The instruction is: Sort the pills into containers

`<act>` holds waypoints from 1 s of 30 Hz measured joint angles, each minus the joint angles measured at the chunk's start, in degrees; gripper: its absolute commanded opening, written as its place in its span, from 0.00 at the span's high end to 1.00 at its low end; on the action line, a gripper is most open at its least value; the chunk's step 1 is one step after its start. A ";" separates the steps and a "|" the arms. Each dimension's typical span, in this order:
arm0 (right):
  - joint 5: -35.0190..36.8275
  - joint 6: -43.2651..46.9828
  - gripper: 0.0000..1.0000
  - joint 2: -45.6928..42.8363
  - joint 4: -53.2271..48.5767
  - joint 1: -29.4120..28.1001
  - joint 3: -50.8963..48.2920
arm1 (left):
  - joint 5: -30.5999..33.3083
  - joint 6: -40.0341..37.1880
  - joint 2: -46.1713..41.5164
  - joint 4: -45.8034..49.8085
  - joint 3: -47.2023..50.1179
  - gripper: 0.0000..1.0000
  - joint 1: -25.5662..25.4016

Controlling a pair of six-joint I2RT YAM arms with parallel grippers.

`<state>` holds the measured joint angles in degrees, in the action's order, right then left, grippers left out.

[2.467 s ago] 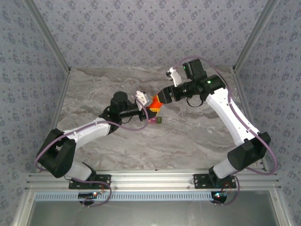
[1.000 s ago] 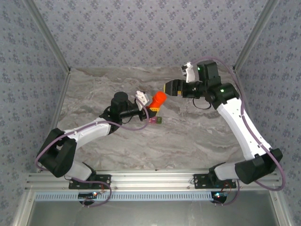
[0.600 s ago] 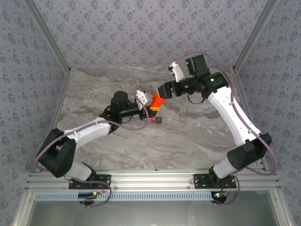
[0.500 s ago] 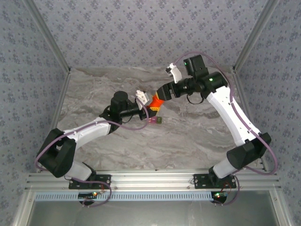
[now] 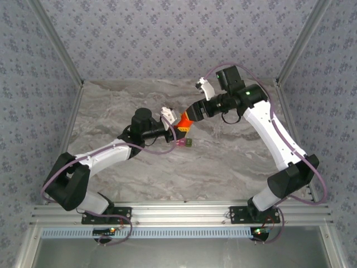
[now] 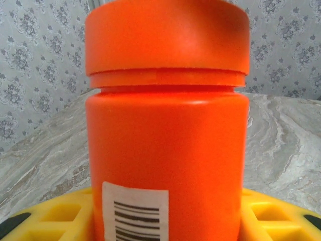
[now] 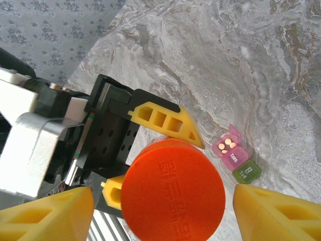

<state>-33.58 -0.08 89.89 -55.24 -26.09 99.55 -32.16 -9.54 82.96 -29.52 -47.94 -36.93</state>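
Note:
My left gripper is shut on an orange-red pill bottle, held upright with its cap on. In the top view the bottle sits at mid table between both arms. My right gripper is open, its yellow fingers standing either side of the bottle cap with gaps showing. The containers lie on the table beside the bottle: an open pink compartment holding pale pills, a shut pink one and a green one. They also appear in the top view as the containers.
The marble table top spreads around the arms. Patterned walls close in the back and both sides. A metal rail runs along the near edge by the arm bases.
The right gripper, which stood off to the right of the bottle a second ago, has swung back left over the cap. The left arm and bottle have stayed still.

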 measured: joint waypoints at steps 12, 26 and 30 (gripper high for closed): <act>0.33 -0.07 0.25 0.31 -0.07 1.09 0.00 | 0.00 0.00 -0.07 -0.26 -0.02 1.00 -0.26; -0.94 -0.07 0.43 1.20 -0.50 0.31 0.11 | 0.04 0.02 -0.07 -0.22 -0.02 1.00 -0.26; -1.20 -0.31 0.48 1.25 -0.74 0.22 0.20 | 0.04 0.02 -0.07 -0.07 -0.02 1.00 -0.26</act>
<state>-34.79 -0.38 91.13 -55.99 -25.87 99.74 -32.12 -9.52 82.89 -29.58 -47.97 -37.19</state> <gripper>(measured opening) 0.535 0.504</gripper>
